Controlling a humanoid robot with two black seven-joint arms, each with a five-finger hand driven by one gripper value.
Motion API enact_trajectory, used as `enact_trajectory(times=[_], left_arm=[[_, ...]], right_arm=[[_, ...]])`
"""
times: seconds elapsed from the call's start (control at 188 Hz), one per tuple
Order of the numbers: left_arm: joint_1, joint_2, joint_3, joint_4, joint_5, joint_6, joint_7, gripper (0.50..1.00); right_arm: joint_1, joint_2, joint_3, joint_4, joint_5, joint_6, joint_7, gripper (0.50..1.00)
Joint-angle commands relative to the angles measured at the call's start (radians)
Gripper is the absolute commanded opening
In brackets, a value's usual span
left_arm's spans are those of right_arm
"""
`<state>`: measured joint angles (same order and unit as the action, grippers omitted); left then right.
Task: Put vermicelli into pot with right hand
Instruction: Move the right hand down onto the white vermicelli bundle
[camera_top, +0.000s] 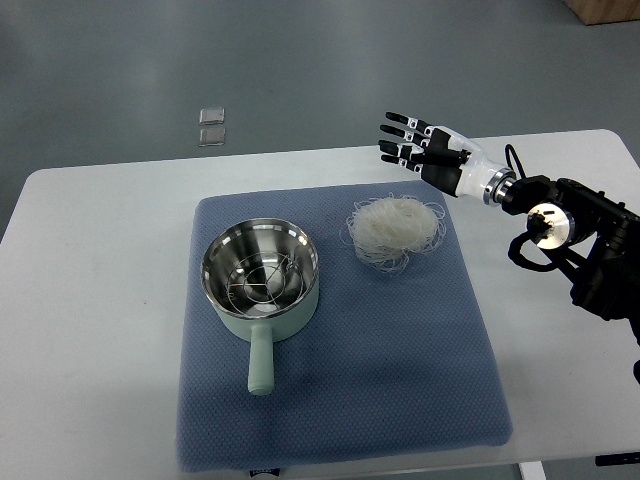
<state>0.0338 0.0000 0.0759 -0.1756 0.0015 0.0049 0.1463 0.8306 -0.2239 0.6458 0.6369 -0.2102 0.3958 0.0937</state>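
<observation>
A round bundle of white vermicelli (396, 230) lies on the blue mat (400, 360), right of centre. A pale green pot (262, 282) with a steel inside and a handle pointing toward the near edge sits on the mat's left half. A few thin strands show inside the pot. My right hand (415, 148) hovers above the table just behind and right of the vermicelli, fingers spread and holding nothing. Its black arm (575, 235) comes in from the right edge. My left arm is out of view.
The mat lies on a white table (90, 300). Two small clear packets (211, 127) lie on the grey floor beyond the table's far edge. A brown box corner (605, 10) shows at top right.
</observation>
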Motion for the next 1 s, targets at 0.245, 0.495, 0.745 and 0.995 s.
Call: enact_trajectory(times=[0.245, 0.495, 0.745, 0.995], left_arm=[[0.009, 0.000, 0.002, -0.001, 0.000, 0.003, -0.002, 1.000], [-0.008, 0.000, 0.002, -0.002, 0.000, 0.003, -0.002, 1.000], [-0.008, 0.000, 0.004, -0.001, 0.000, 0.001, -0.002, 1.000], [-0.008, 0.000, 0.002, -0.002, 0.000, 0.003, -0.002, 1.000]], right_arm=[[0.004, 0.006, 0.000, 0.000, 0.000, -0.002, 0.000, 0.926], [0.010, 0.001, -0.006, 0.001, -0.118, 0.000, 0.014, 0.926], [0.045, -0.032, -0.008, 0.049, -0.432, 0.000, 0.040, 0.926], [0.079, -0.065, -0.011, 0.098, -0.816, 0.005, 0.055, 0.926]])
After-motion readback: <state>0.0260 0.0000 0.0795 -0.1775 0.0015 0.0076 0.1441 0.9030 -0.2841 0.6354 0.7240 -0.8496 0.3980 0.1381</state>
